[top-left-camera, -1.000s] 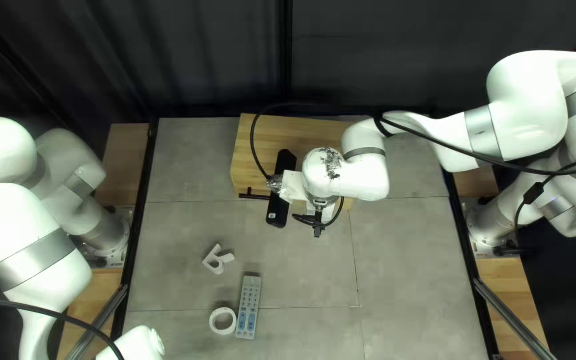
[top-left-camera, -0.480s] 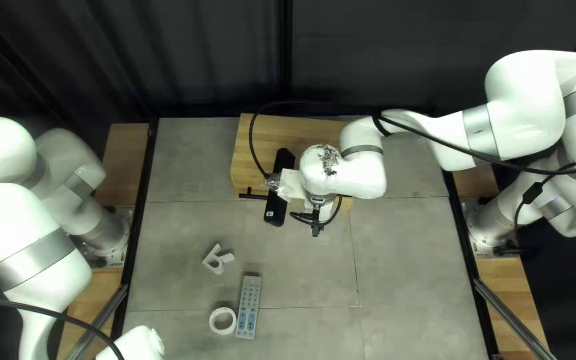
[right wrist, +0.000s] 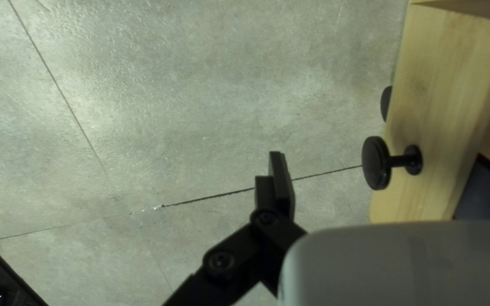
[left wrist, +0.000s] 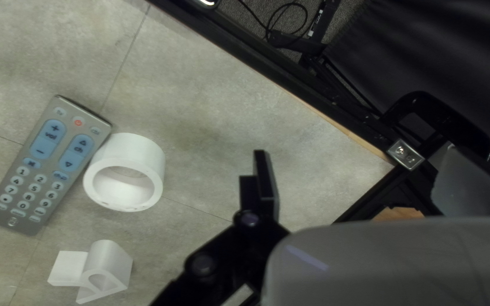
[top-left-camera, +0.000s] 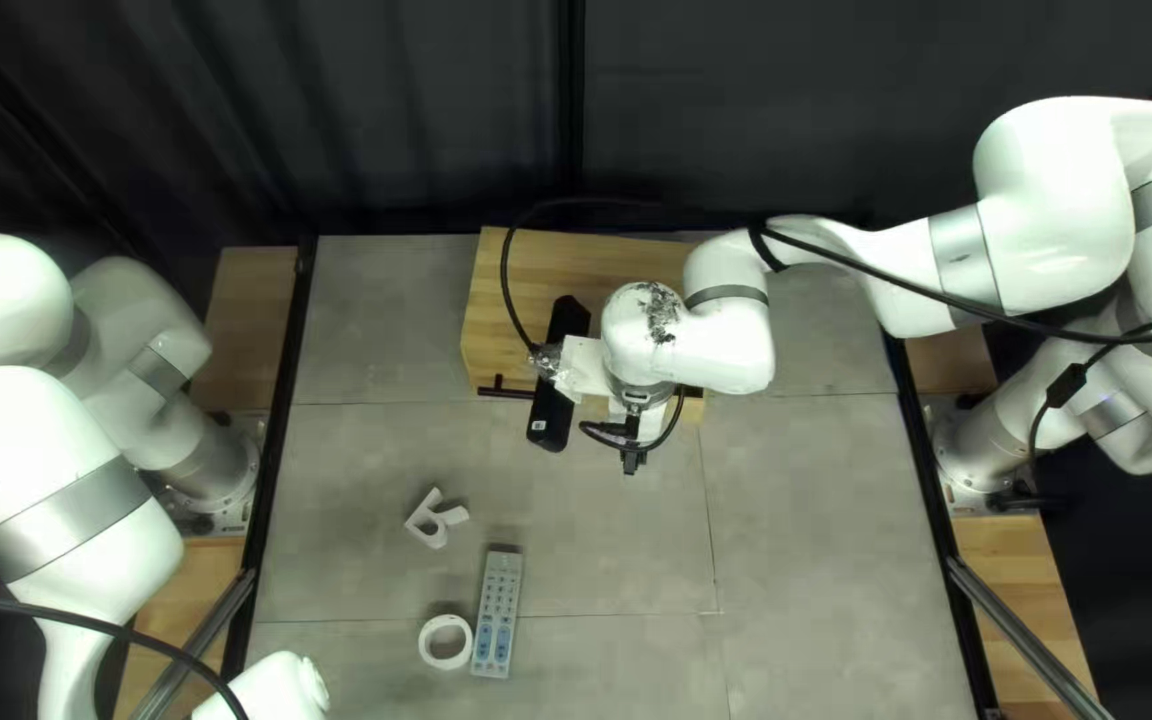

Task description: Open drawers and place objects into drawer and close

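Top left view: one wooden drawer box (top-left-camera: 536, 285), one remote (top-left-camera: 498, 612), one white ring (top-left-camera: 445, 641) and one white bracket (top-left-camera: 434, 518) sat on the worktop (top-left-camera: 816, 560). Left wrist view: the left jaws hung released and empty near the ring. Right wrist view: the right jaws stood released beside one black knob (right wrist: 376, 162), not touching it.
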Tool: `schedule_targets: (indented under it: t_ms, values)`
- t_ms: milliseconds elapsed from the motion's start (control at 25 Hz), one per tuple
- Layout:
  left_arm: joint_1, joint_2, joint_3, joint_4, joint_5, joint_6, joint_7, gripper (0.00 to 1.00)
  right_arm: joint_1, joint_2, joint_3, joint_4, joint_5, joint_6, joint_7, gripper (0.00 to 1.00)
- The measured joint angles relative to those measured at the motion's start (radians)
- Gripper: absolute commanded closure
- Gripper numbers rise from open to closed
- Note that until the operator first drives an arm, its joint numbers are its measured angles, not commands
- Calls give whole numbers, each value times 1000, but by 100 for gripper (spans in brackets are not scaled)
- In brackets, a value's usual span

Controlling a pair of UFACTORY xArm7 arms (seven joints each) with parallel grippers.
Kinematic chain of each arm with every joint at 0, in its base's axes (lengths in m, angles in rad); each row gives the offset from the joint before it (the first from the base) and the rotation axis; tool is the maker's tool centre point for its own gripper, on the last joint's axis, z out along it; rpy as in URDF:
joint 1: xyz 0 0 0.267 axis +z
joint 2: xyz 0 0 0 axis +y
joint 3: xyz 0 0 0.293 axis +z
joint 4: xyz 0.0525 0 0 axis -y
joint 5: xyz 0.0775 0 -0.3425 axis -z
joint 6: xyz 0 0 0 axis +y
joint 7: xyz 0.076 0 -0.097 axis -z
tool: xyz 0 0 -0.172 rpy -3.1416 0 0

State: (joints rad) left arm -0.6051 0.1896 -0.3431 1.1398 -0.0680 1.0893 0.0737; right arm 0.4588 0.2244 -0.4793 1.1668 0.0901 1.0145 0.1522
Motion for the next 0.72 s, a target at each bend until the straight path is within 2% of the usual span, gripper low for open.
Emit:
schedule_targets:
  t_ms: [720]
  values:
    - [0,0,0,0,0,0,0,0,0,0,9,11,24,-2,-9,0]
